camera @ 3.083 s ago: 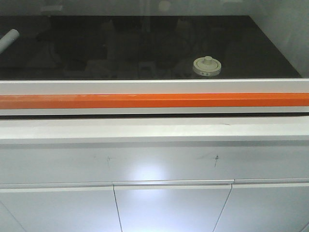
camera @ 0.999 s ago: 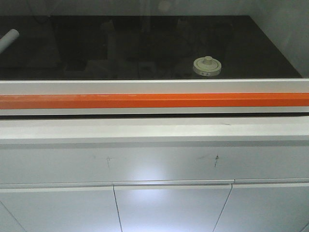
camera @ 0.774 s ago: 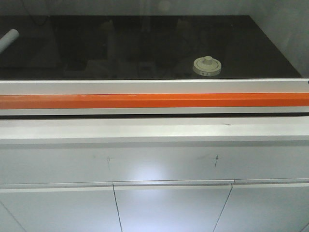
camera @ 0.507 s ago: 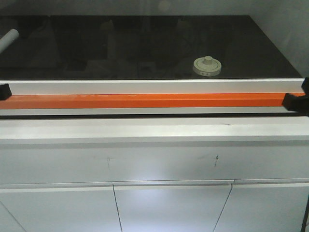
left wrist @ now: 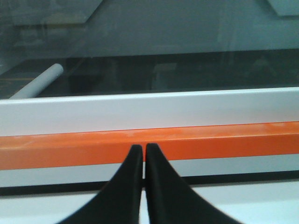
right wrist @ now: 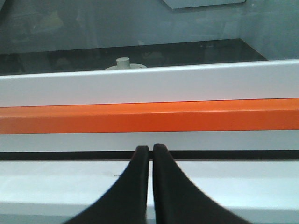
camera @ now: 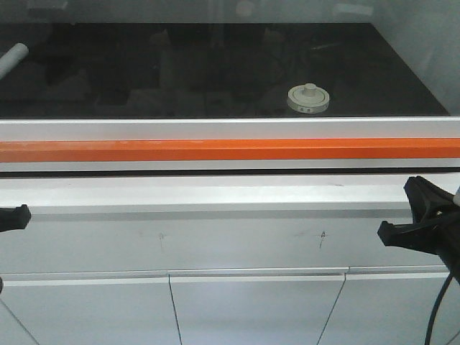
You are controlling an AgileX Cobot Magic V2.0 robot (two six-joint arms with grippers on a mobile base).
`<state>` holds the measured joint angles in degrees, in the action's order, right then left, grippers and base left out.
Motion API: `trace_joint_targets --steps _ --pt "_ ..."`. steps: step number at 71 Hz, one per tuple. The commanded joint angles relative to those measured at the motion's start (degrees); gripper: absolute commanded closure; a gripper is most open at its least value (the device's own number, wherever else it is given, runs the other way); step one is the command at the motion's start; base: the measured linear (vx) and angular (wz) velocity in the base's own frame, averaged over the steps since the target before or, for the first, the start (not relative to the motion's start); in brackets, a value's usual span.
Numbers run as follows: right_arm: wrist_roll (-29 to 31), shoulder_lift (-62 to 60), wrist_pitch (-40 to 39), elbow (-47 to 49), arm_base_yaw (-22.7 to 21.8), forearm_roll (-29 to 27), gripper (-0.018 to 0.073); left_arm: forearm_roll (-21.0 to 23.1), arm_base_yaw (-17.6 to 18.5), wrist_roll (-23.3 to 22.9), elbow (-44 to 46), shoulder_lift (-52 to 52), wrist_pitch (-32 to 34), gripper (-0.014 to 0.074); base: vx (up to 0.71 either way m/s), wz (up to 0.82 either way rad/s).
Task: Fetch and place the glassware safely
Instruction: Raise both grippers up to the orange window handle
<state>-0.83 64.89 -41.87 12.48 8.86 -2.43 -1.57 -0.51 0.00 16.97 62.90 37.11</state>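
1. A low, round cream lid lies on the black worktop (camera: 180, 72), right of centre and close to the front edge, with its knob on top.
2. Across the front of that worktop runs a white rail (camera: 230, 128), and right under it a long orange bar (camera: 230, 149). Both span the full width and stand between the lid and the two arms.
3. From the right wrist, only the lid's knob (right wrist: 123, 63) and a sliver of its top peek over the rail. The rest is hidden behind it.
4. The right gripper (right wrist: 151, 148) faces the orange bar from the near side, over the white ledge (camera: 215, 190). Its fingers are drawn in to a hairline slit with nothing between them.
5. The left gripper (left wrist: 144, 147) is the same: fingertips all but touching, empty, pointed at the bar.
6. In the front view the left gripper shows only as a black tip at the left edge, and the right one sits low at the right edge, both well short of the lid.
7. A pale tube (camera: 13, 59) lies far left on the worktop, well apart from the lid.
8. Below the ledge are white cabinet doors (camera: 259, 309), and a dark cable (camera: 435, 316) hangs at bottom right.
9. Faint reflections swim above the rail in both wrist views. I cannot tell for sure whether a pane stands there.
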Motion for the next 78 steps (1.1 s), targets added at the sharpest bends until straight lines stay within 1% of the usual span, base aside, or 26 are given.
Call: trace_joint_targets --steps 1,5,10,16,24,35,54,64,78 --pt "0.8 3.3 -11.3 1.2 0.0 1.2 0.056 -3.3 0.3 -2.3 0.9 1.1 9.4 0.0597 0.0 0.0" --pt "1.2 6.1 -14.9 1.2 0.0 1.2 0.056 -5.0 0.3 -2.6 0.9 2.6 11.5 0.0597 0.0 0.0" --pt "1.2 10.0 -18.9 1.2 0.0 1.1 0.056 -5.9 0.3 -3.0 0.9 4.8 13.7 0.0597 0.0 0.0" --pt "1.2 14.4 -24.0 1.2 0.0 1.1 0.056 -5.9 0.3 -4.3 0.9 7.1 15.7 0.0597 0.0 0.0" --pt "1.3 19.4 -29.6 1.2 0.0 1.1 0.056 -5.9 0.3 -4.2 0.9 10.0 19.3 0.0597 0.0 0.0" --pt "2.5 25.2 -35.2 1.8 0.0 1.2 0.056 -5.9 0.3 -4.2 0.9 13.9 22.7 0.0597 0.0 0.0" --pt "3.3 28.2 -35.1 4.6 0.0 1.2 0.056 -5.9 0.3 -4.2 0.9 18.4 28.8 0.0597 0.0 0.0" --pt "3.3 28.2 -35.1 6.3 0.0 1.2 0.056 -5.9 0.3 -4.0 0.9 18.5 29.0 0.0597 0.0 0.0" --pt "5.0 28.2 -32.3 8.4 0.0 1.1 0.056 -5.9 0.3 -4.0 0.9 18.5 29.1 0.0597 0.0 0.0"
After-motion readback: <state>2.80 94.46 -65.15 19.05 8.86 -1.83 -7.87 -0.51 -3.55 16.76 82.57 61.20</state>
